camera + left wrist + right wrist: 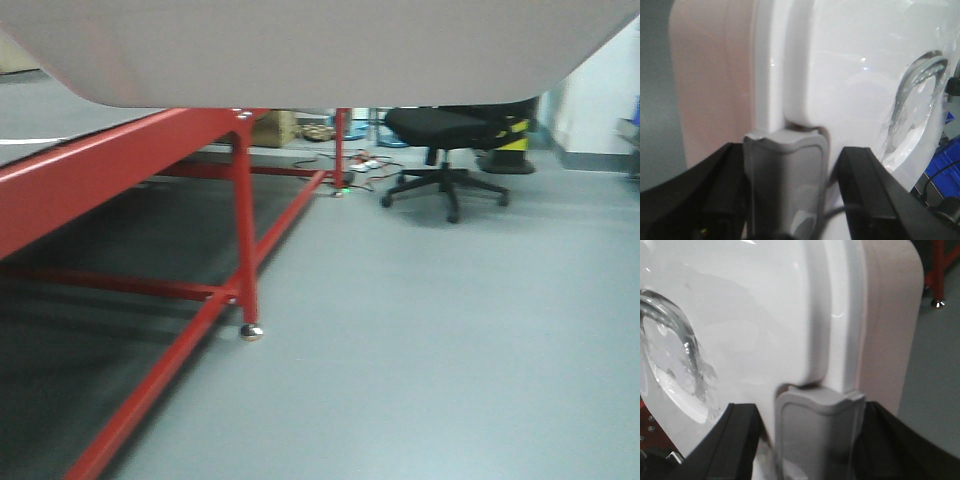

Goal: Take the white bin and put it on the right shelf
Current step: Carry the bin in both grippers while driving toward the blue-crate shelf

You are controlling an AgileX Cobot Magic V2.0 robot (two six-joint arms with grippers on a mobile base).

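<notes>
Bin (300,50) is held up in the air between both arms. The front view catches only its pale underside, filling the top of the frame above the grey floor (450,350). The red counter (120,170) runs along the left below it. Behind sit a black office chair (445,140) and cables (365,165) by the far counter leg; this view is blurry. Left tool (792,155) is clenched on the bin's end, with black fingers (865,180) on either side of a grey latch (785,185). The glossy white lid (850,75) stands on edge in this view, with its recessed handle (920,95) at right and the pinkish tub wall (715,90) at left. Blue bins (940,170) peek out lower right, behind the bin. Right tool (807,412) grasps the opposite end the same way, its fingers tight beside the other latch (815,435). Here the lid is at left and the tub wall at right. A counter foot (939,303) on the floor shows at top right.
</notes>
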